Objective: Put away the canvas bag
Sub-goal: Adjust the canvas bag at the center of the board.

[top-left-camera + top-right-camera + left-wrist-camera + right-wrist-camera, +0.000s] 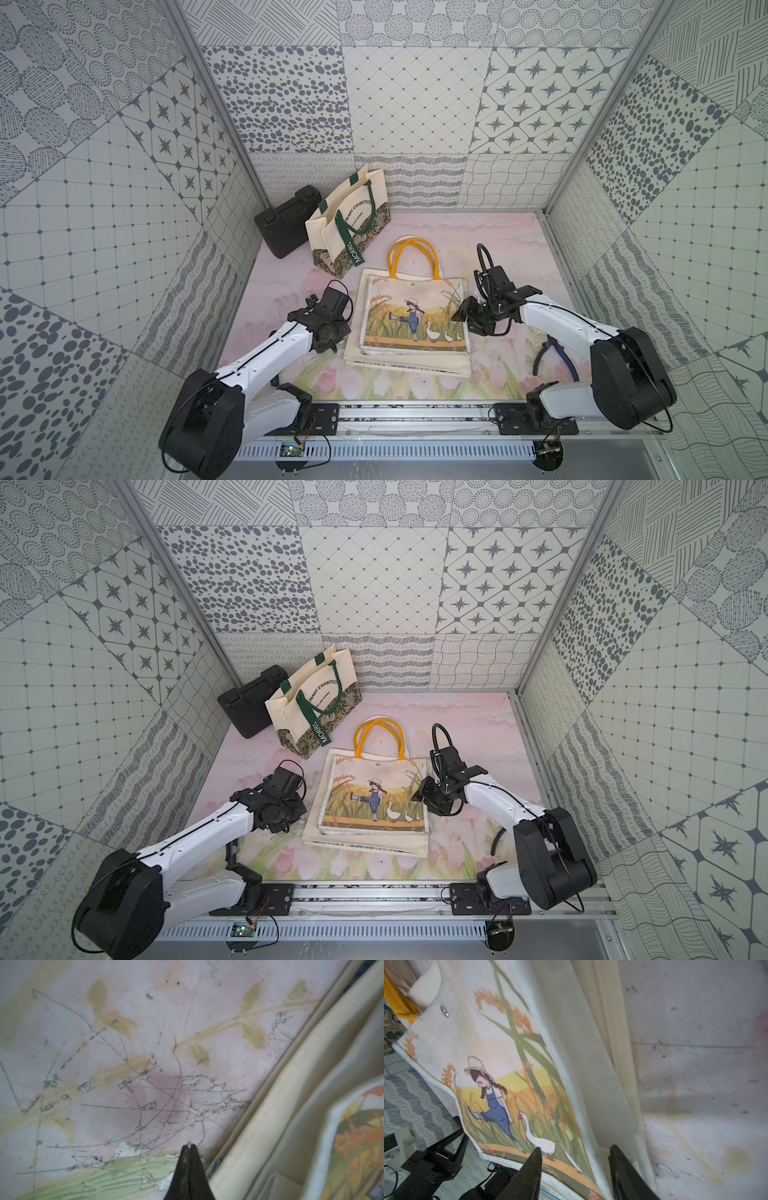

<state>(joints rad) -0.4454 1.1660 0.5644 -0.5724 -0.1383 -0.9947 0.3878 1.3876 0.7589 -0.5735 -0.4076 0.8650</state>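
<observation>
Lying flat on the desk (511, 245), the canvas bag (415, 320) is being flanked: left jaws are being pressed together, empty, beside one edge; right jaws are being held spread at the opposite edge.

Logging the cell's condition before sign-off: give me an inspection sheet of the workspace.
Surface: floral mat, scratched and chipped.
Job's things: canvas bag flat mid-mat, yellow handles toward the back.
Clutter: tote standing, back left; black case behind it; pliers by the right arm.
Grippers: left gripper shut, empty, beside the bag; right gripper open at the bag's right edge.
Cables: black loops at both wrists; wires at the rail.
Surroundings: patterned wall panels on three sides.
</observation>
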